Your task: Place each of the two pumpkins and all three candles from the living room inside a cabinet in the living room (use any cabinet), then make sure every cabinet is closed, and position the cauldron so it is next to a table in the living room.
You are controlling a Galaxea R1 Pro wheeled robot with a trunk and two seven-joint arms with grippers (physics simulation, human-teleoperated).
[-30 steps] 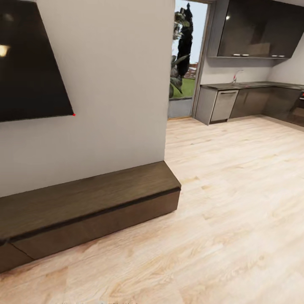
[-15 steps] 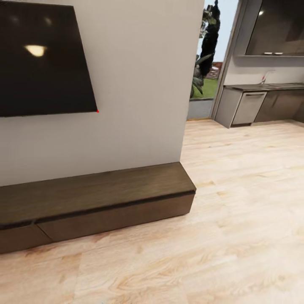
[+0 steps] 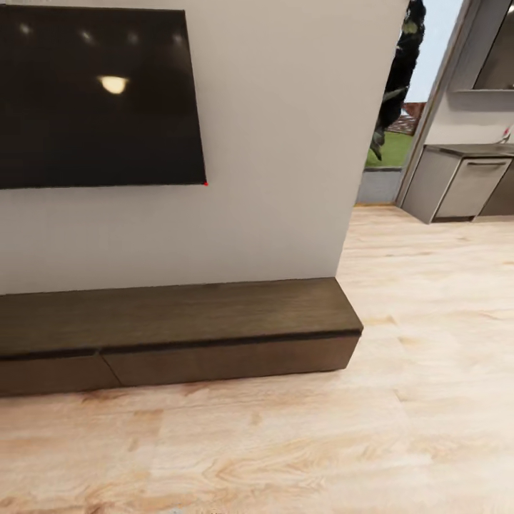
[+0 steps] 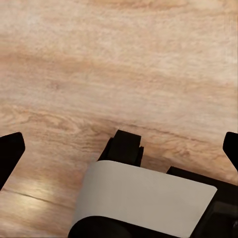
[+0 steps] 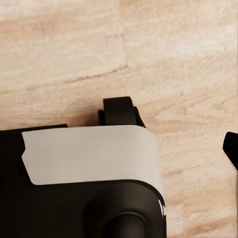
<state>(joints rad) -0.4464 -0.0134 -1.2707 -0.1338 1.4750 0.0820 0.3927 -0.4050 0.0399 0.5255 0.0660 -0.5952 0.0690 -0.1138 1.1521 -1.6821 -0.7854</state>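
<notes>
Head view, floor: pale wood-plank floor [image 3: 400, 400] spreads across the front and runs right toward a kitchen.
Head view, room: a white wall [image 3: 278, 143] carries a black screen [image 3: 93, 96]; at far right a doorway [image 3: 400, 135] shows plants outside, beside grey kitchen units [image 3: 467, 187].
Head view, cabinet: the cabinet [image 3: 178, 325] sits on the floor against the wall, under the screen. Its long axis runs left to right along the wall, its flat dark drawer fronts face the camera, all flush and closed, with 1 seam visible between 2 fronts. Its top is bare.
Left wrist view: the left end effector [image 4: 119, 148] hangs over the wood floor, 2 dark fingertips [image 4: 10, 151] at opposite edges, spread wide, holding nothing; the robot's base [image 4: 144, 203] lies below.
Right wrist view: of the right end effector, 1 dark fingertip [image 5: 231, 148] shows at the edge above floor and base; I cannot tell its spread.
</notes>
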